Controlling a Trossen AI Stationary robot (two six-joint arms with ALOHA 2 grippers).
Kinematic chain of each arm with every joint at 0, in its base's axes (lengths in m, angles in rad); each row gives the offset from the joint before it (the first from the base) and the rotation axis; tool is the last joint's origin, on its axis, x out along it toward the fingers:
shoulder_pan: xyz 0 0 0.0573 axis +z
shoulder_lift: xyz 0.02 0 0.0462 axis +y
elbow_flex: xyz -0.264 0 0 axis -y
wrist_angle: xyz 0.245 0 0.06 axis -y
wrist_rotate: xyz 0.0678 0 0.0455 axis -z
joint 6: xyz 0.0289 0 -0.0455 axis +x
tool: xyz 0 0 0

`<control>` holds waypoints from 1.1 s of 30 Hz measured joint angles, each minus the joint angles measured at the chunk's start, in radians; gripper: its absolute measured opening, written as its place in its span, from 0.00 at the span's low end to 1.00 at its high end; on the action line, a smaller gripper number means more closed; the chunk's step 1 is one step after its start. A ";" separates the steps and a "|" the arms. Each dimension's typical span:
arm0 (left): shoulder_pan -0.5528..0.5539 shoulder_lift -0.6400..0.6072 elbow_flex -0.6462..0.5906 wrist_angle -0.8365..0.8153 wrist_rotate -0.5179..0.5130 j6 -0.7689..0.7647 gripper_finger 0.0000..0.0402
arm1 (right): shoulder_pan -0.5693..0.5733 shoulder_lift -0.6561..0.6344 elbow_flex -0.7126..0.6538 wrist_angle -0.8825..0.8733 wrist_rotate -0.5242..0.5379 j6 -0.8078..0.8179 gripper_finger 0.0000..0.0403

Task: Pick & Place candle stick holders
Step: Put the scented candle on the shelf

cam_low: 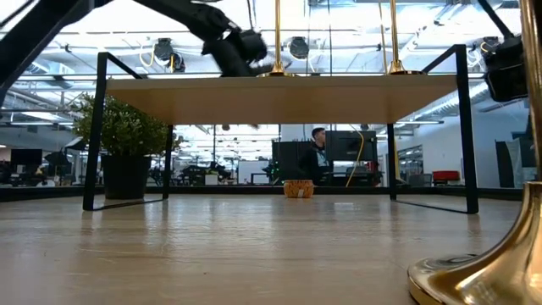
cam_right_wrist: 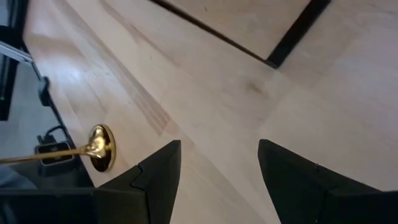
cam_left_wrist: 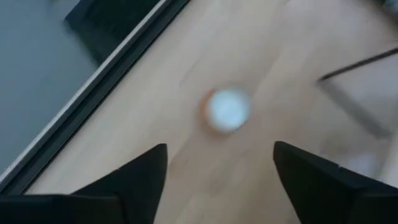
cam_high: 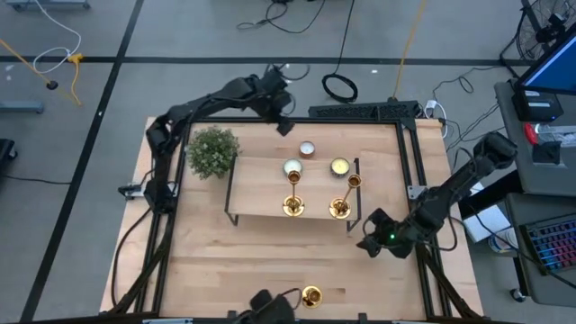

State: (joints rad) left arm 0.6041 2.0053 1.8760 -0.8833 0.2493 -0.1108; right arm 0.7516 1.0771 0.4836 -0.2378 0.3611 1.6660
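Two candle stick holders [cam_high: 292,193] [cam_high: 343,196] stand upright on the low wooden shelf [cam_high: 261,184], each beside a tealight candle [cam_high: 292,167] on it. A third holder [cam_high: 310,295] stands on the tabletop [cam_high: 225,261] at its near edge. The left claw [cam_high: 284,123] hangs over the far side of the tabletop, near another tealight [cam_high: 307,148], its fingers apart and holding nothing. The right claw [cam_high: 367,236] is just beside the shelf's right end, fingers apart and empty. A small green plant [cam_high: 212,151] stands at the shelf's left.
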 joint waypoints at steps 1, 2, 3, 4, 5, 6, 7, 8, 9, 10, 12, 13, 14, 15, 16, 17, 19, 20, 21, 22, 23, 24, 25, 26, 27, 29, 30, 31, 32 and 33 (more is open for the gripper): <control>-0.007 0.018 0.042 0.008 0.017 -0.009 0.77 | -0.006 0.000 -0.004 0.012 0.000 -0.006 0.52; -0.013 0.040 0.084 0.018 0.034 -0.022 0.79 | -0.010 0.000 -0.007 0.019 0.000 -0.014 0.52; -0.018 0.062 0.126 0.022 0.053 -0.040 0.81 | -0.013 0.000 -0.009 0.029 0.000 -0.028 0.52; -0.023 0.085 0.163 0.021 0.069 -0.056 0.82 | -0.016 0.000 -0.009 0.038 0.000 -0.046 0.52; -0.029 0.108 0.196 0.020 0.078 -0.068 0.82 | -0.019 0.000 -0.009 0.044 0.000 -0.059 0.52; -0.035 0.130 0.224 0.021 0.086 -0.081 0.83 | -0.020 0.000 -0.009 0.047 0.000 -0.062 0.52; -0.040 0.147 0.240 0.019 0.090 -0.093 0.83 | -0.022 0.000 -0.009 0.047 0.000 -0.063 0.52; -0.047 0.163 0.247 0.016 0.090 -0.108 0.83 | -0.022 0.000 -0.009 0.047 -0.001 -0.064 0.52; -0.054 0.176 0.250 0.013 0.090 -0.117 0.82 | -0.022 0.000 -0.009 0.050 -0.005 -0.067 0.52; -0.061 0.189 0.250 0.010 0.090 -0.131 0.82 | -0.022 -0.001 -0.009 0.051 -0.016 -0.074 0.52; -0.074 0.211 0.250 -0.005 0.077 -0.144 0.80 | -0.022 -0.002 -0.009 0.051 -0.032 -0.087 0.52; -0.079 0.219 0.250 -0.013 0.066 -0.147 0.80 | -0.022 -0.002 -0.009 0.051 -0.038 -0.088 0.52; -0.084 0.227 0.250 -0.022 0.061 -0.153 0.79 | -0.022 -0.002 -0.009 0.051 -0.039 -0.088 0.52; -0.089 0.234 0.250 -0.023 0.056 -0.154 0.79 | -0.022 -0.002 -0.009 0.052 -0.040 -0.089 0.52; -0.094 0.236 0.250 -0.023 0.046 -0.154 0.79 | -0.022 -0.002 -0.009 0.052 -0.040 -0.092 0.52; -0.100 0.237 0.250 -0.026 0.024 -0.151 0.79 | -0.022 -0.002 -0.009 0.052 -0.039 -0.099 0.52; -0.117 0.239 0.250 -0.013 -0.035 -0.134 0.80 | -0.022 -0.002 -0.009 0.052 -0.039 -0.116 0.52; -0.126 0.240 0.250 0.000 -0.061 -0.124 0.80 | -0.022 -0.002 -0.009 0.051 -0.036 -0.123 0.52; -0.132 0.242 0.250 0.004 -0.079 -0.111 0.81 | -0.022 -0.002 -0.009 0.051 -0.031 -0.128 0.52; -0.138 0.244 0.250 -0.003 -0.092 -0.103 0.82 | -0.022 -0.002 -0.009 0.051 -0.026 -0.132 0.52; -0.143 0.250 0.250 -0.006 -0.103 -0.101 0.83 | -0.022 -0.002 -0.009 0.051 -0.024 -0.134 0.52; -0.148 0.257 0.250 -0.002 -0.113 -0.102 0.84 | -0.022 -0.002 -0.009 0.048 -0.024 -0.134 0.52; -0.152 0.262 0.250 -0.004 -0.118 -0.104 0.85 | -0.022 -0.002 -0.009 0.046 -0.024 -0.134 0.52; -0.155 0.269 0.250 -0.011 -0.120 -0.105 0.86 | -0.022 -0.002 -0.010 0.046 -0.024 -0.134 0.52; -0.161 0.277 0.250 -0.012 -0.127 -0.104 0.86 | -0.022 -0.002 -0.010 0.046 -0.024 -0.134 0.52; -0.172 0.284 0.250 0.002 -0.153 -0.103 0.88 | -0.022 -0.002 -0.010 0.046 -0.024 -0.134 0.52; -0.177 0.285 0.250 0.003 -0.164 -0.101 0.89 | -0.022 -0.002 -0.010 0.046 -0.024 -0.134 0.52; -0.183 0.288 0.250 0.014 -0.174 -0.100 0.90 | -0.022 -0.002 -0.010 0.046 -0.024 -0.134 0.52; -0.188 0.291 0.250 0.034 -0.181 -0.101 0.91 | -0.022 -0.002 -0.010 0.046 -0.024 -0.134 0.52; -0.191 0.293 0.251 0.039 -0.191 -0.104 0.92 | -0.022 -0.002 -0.010 0.046 -0.024 -0.134 0.52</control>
State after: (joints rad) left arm 0.4129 2.2979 2.1265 -0.8441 0.0583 -0.2143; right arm 0.7300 1.0752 0.4740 -0.1915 0.3374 1.5318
